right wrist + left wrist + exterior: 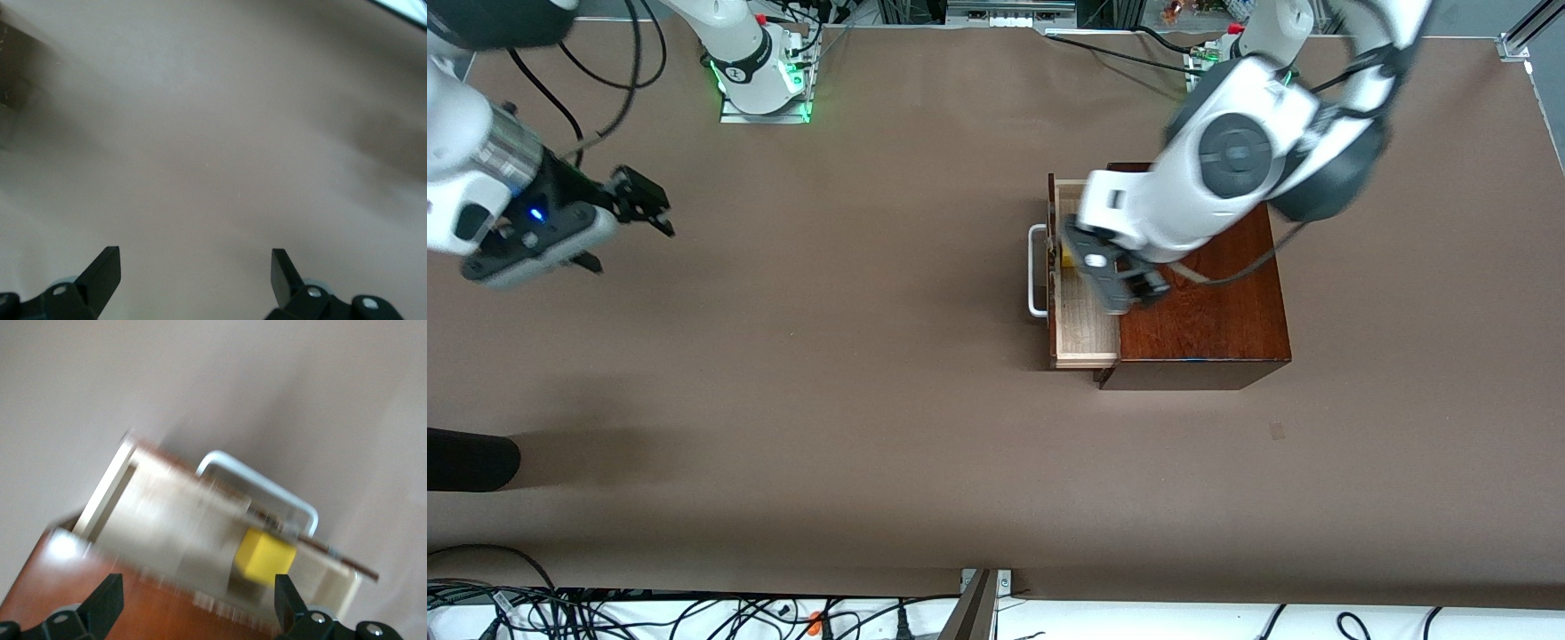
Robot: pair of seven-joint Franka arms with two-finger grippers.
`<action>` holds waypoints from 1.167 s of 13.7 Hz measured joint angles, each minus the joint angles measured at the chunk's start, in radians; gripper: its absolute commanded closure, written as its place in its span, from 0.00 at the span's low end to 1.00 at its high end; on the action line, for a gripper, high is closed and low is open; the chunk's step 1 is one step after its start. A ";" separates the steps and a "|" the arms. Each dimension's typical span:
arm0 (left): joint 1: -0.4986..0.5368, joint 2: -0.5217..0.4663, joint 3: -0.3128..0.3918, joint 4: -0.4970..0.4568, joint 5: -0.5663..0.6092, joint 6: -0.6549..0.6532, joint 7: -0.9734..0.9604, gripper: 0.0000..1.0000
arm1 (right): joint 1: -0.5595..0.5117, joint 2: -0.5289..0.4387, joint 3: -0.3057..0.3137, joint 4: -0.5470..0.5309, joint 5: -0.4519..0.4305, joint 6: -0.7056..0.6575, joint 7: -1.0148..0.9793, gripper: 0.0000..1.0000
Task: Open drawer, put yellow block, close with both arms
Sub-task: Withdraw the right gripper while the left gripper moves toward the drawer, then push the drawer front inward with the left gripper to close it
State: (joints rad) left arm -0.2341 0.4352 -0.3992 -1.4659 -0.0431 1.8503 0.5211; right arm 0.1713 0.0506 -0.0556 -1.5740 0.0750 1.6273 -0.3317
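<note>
Front view: left gripper (1116, 283) hangs over the drawer (1085, 333), which is pulled out of the wooden box (1209, 311). Right gripper (618, 222) moves spread over bare table (827, 356).

Left wrist view: fingers (110, 600) apart and empty, yellow block (264, 556) below them in the tray by the handle (267, 483), apparently released.

Right wrist view: fingers (103, 270) apart, only tabletop beneath.

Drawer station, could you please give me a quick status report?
Left pincer open, empty, over the drawer. Right pincer open, moving above bare table toward the right arm's end. Drawer pulled out, yellow block inside by the handle. Nothing blocks closing.
</note>
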 measured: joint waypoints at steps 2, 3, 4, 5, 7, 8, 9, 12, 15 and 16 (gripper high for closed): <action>-0.067 0.058 -0.001 0.003 0.000 0.115 0.114 0.00 | -0.003 -0.055 -0.031 -0.047 0.000 -0.033 0.070 0.00; -0.090 0.087 -0.001 0.003 0.000 0.170 0.184 0.00 | -0.003 -0.067 -0.041 -0.059 -0.001 -0.045 0.107 0.00; -0.109 0.114 -0.001 0.004 0.000 0.221 0.252 0.00 | -0.004 -0.070 -0.045 -0.065 -0.006 -0.058 0.151 0.00; -0.128 0.141 -0.001 0.004 0.000 0.267 0.303 0.00 | -0.004 -0.070 -0.045 -0.066 -0.017 -0.072 0.192 0.00; -0.172 0.182 -0.001 0.005 0.011 0.324 0.356 0.00 | -0.004 -0.070 -0.045 -0.069 -0.031 -0.085 0.235 0.00; -0.194 0.195 0.000 0.005 0.032 0.335 0.370 0.00 | -0.004 -0.070 -0.046 -0.069 -0.034 -0.085 0.244 0.00; -0.213 0.206 0.000 0.005 0.052 0.338 0.376 0.00 | -0.004 -0.070 -0.048 -0.069 -0.037 -0.085 0.246 0.00; -0.227 0.228 0.003 0.000 0.104 0.332 0.401 0.00 | -0.004 -0.070 -0.049 -0.061 -0.064 -0.086 0.246 0.00; -0.223 0.231 0.009 -0.001 0.191 0.252 0.408 0.00 | -0.004 -0.069 -0.049 -0.050 -0.068 -0.086 0.247 0.00; -0.223 0.232 0.011 -0.001 0.211 0.229 0.408 0.00 | -0.004 -0.066 -0.049 -0.044 -0.070 -0.086 0.247 0.00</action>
State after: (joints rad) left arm -0.4570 0.6668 -0.3883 -1.4670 0.1683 2.0793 0.9290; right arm 0.1676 -0.0150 -0.1049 -1.6179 0.0049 1.5412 -0.0844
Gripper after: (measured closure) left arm 0.000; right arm 0.000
